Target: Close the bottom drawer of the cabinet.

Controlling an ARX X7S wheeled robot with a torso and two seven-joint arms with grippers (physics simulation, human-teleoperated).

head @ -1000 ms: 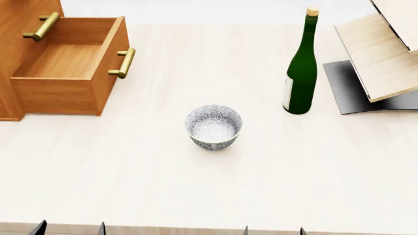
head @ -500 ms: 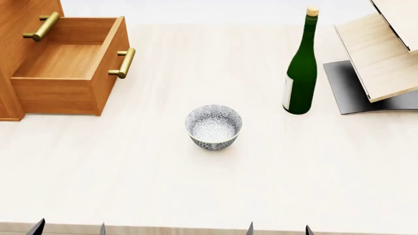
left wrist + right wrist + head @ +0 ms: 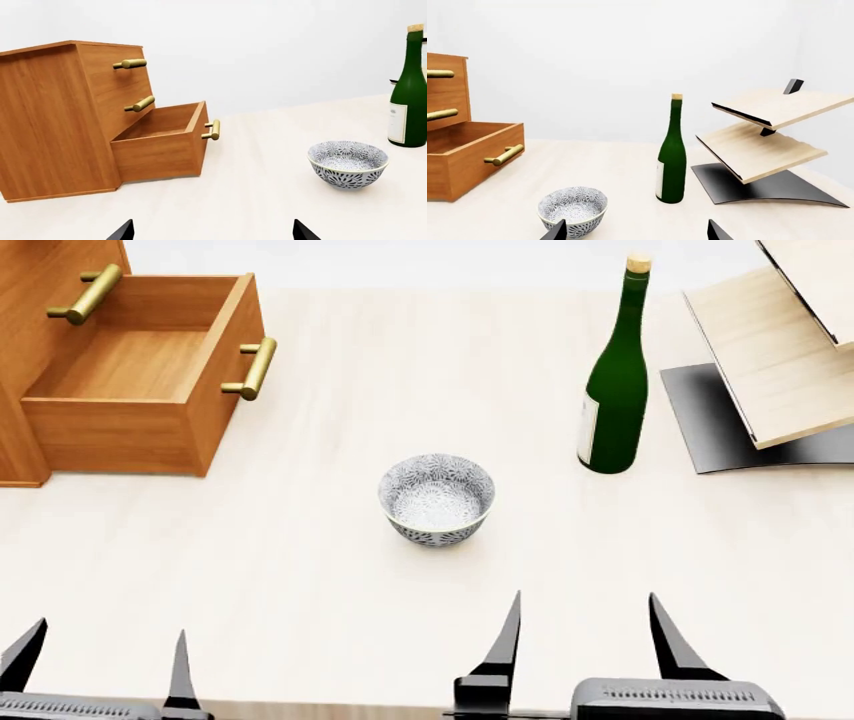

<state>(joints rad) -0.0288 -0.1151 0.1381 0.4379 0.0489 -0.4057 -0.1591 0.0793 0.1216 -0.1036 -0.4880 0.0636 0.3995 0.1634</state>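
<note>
The brown wood-grain cabinet [image 3: 40,300] stands at the far left of the table. Its bottom drawer [image 3: 147,375] is pulled out wide, empty, with a brass bar handle [image 3: 254,368] on its front. It also shows in the left wrist view [image 3: 163,142] and the right wrist view [image 3: 467,155]. My left gripper [image 3: 100,665] is open and empty at the near left table edge. My right gripper [image 3: 587,640] is open and empty at the near edge, just in front of the bowl. Both are far from the drawer.
A patterned bowl [image 3: 437,499] sits mid-table. A green wine bottle [image 3: 617,380] stands at the right. Pale slanted wooden boards [image 3: 781,340] on a black base [image 3: 707,425] stand at the far right. The upper drawers' handles [image 3: 137,84] protrude above the open drawer.
Both grippers have risen into the head view from the bottom edge; the right one shows more. The drawer, bowl and bottle have not moved.
</note>
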